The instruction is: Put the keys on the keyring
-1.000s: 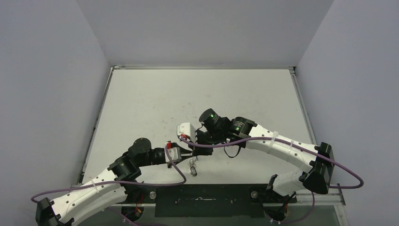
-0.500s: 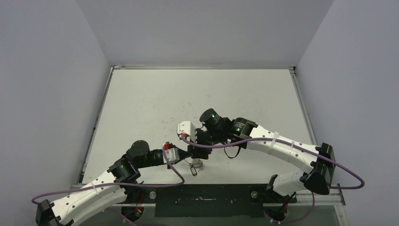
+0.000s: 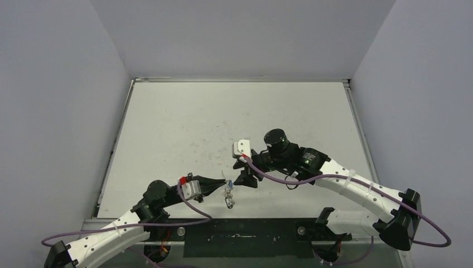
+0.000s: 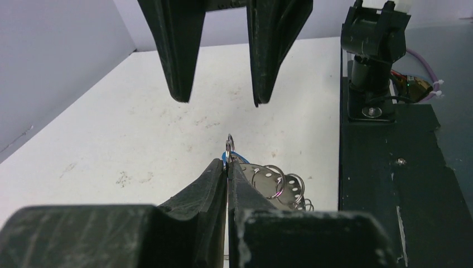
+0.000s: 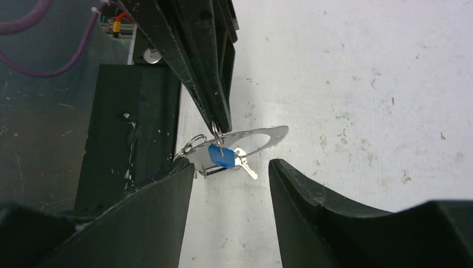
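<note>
Metal wire loop [image 4: 229, 142] nipped in the left gripper [image 4: 227, 166], pressed together, with bright blue-headed metal key [image 5: 221, 156] and flat pale translucent keyring plate [image 5: 268, 135] just beneath. Probably mid-threading; calls for the spread right gripper [image 5: 231, 167] closing in.

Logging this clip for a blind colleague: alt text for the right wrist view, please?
The left gripper, shut, pinches a small wire loop with the blue-headed key hanging below it, beside the pale keyring, over the white table. The right gripper is open in the foreground.

No lettering can be read — none (in any view).
</note>
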You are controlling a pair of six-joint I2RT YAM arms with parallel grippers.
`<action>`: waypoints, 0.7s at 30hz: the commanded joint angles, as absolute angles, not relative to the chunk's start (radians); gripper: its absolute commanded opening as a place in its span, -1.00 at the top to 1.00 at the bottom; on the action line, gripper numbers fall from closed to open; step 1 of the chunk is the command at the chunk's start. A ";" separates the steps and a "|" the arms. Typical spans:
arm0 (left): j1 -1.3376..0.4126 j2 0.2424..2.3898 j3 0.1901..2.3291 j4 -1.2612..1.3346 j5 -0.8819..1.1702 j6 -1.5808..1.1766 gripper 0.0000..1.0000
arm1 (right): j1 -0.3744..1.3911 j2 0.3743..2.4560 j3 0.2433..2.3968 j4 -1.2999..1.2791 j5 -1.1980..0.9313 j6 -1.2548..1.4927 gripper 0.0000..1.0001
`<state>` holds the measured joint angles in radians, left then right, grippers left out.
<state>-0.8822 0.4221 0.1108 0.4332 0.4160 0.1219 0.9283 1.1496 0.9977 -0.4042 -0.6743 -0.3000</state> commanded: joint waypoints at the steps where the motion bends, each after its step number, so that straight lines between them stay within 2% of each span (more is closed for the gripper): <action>1: -0.884 0.404 0.094 0.690 0.393 0.064 1.00 | 0.923 1.150 0.983 -0.298 -0.795 -0.310 -0.01; 7: -0.885 0.401 0.091 0.696 0.394 0.061 1.00 | 0.923 1.197 0.997 -0.296 -0.825 -0.297 0.33; 9: -0.884 0.400 0.091 0.693 0.395 0.061 1.00 | 0.923 1.209 1.000 -0.298 -0.825 -0.294 0.38; 21: -0.884 0.397 0.098 0.669 0.401 0.063 1.00 | 0.923 1.210 0.988 -0.242 -0.821 -0.247 0.44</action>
